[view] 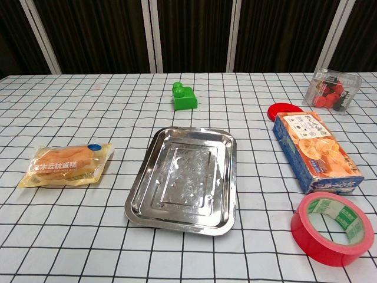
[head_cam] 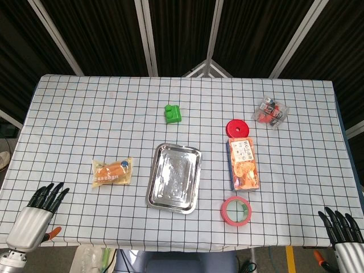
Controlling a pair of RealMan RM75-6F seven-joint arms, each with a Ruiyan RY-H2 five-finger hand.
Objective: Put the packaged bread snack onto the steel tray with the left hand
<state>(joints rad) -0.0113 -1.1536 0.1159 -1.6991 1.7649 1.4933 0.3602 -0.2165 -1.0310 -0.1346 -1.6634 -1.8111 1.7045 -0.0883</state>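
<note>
The packaged bread snack (head_cam: 112,172) (view: 66,164), a clear yellow-orange wrapper with a blue dot, lies flat on the checked cloth left of the steel tray (head_cam: 175,177) (view: 183,177). The tray holds nothing. My left hand (head_cam: 38,214) hovers at the table's front left corner, fingers straight and apart, holding nothing, well short of the snack. My right hand (head_cam: 344,232) is at the front right corner, fingers spread and empty. Neither hand shows in the chest view.
An orange and blue snack box (head_cam: 244,163) (view: 315,149) lies right of the tray, with a red lid (head_cam: 238,127) behind it. A red tape roll (head_cam: 235,210) (view: 333,227), green block (head_cam: 173,114) (view: 184,97) and clear box of small items (head_cam: 270,112) (view: 332,89) are also here.
</note>
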